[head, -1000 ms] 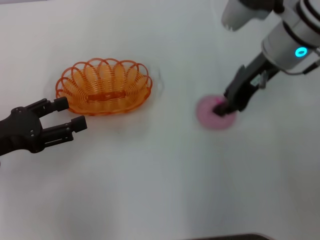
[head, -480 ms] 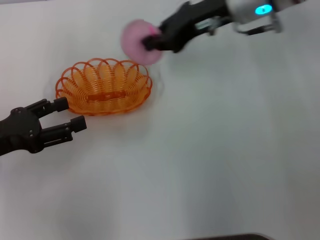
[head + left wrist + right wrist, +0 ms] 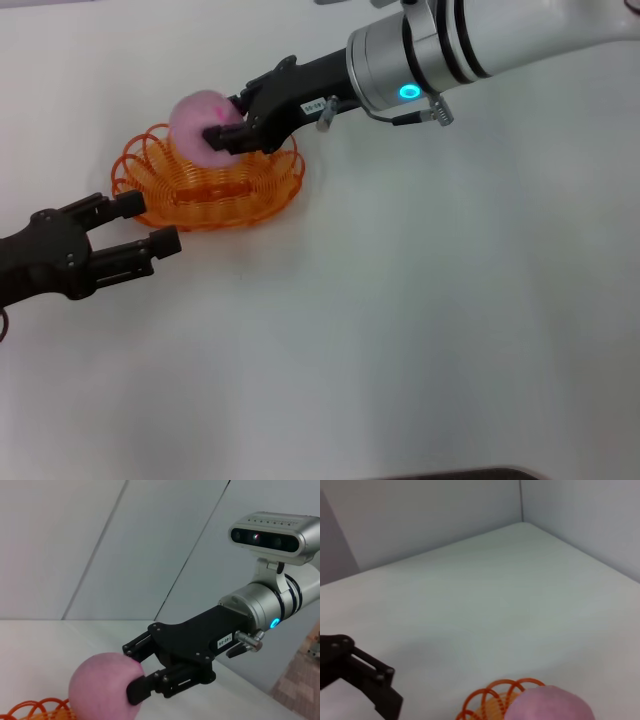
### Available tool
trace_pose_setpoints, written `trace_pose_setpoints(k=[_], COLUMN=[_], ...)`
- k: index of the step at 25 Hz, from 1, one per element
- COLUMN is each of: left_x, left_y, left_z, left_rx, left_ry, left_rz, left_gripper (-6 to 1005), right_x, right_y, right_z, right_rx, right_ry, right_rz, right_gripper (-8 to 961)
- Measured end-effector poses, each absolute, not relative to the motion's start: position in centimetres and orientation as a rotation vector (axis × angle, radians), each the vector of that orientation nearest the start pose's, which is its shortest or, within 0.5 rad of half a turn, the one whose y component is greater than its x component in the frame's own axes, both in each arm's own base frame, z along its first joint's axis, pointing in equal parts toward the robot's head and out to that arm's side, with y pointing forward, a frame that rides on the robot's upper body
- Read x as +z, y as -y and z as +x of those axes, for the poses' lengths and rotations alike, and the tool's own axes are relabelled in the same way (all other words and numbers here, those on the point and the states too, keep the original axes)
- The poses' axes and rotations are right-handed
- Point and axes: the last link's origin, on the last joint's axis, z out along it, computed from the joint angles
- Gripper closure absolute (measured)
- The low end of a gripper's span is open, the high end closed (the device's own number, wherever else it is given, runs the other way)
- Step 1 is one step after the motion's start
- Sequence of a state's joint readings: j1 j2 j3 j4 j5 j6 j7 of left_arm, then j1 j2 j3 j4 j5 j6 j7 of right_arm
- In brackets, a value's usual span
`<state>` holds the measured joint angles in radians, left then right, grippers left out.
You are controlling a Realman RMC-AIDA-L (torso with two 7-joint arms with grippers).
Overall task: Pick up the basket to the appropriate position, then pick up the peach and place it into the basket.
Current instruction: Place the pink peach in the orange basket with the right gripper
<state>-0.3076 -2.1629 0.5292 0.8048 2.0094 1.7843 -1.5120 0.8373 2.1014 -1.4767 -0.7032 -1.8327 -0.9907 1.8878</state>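
Note:
The orange wire basket (image 3: 160, 200) stands on the white table at the left. My right gripper (image 3: 228, 133) is shut on the pale pink peach (image 3: 195, 120) and holds it just above the basket's middle. The left wrist view shows the peach (image 3: 102, 687) in that gripper (image 3: 137, 672), with the basket rim (image 3: 37, 710) below. The right wrist view shows the peach (image 3: 550, 707) over the basket (image 3: 490, 700). My left gripper (image 3: 150, 222) is open and empty, just in front of the basket's near left rim, apart from it.
The white table (image 3: 420, 320) stretches bare to the right and front of the basket. Grey walls stand behind the table in the wrist views.
My right gripper lifted the peach from the table at the right, carried it left, and now holds it over the basket. The left gripper has barely moved.

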Motion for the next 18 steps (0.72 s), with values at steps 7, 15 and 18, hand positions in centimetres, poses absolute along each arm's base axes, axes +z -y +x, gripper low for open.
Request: trace_pose_setpoints(k=[7,15,18], left_x=[1.3,1.3,1.3], left_y=[-25.6,-25.6,-25.6], left_z=[-29.4,-29.4,-29.4], left_rx=[-0.932,-0.934,-0.935], left_ry=[0.953,0.953,0.953], left_rz=[-2.587,-2.585,-2.583], left_gripper=[113,113,113], right_x=[-9.8,-8.8,-7.0], right_y=[-39.6,-39.3,-38.8], right_z=[12.4,13.0,14.4], right_rx=[0.279,0.443,0.641], right_ry=[-0.546,-0.634,-0.686], right_rz=[-2.87,-2.832,-2.765], right_gripper=[431,103,47])
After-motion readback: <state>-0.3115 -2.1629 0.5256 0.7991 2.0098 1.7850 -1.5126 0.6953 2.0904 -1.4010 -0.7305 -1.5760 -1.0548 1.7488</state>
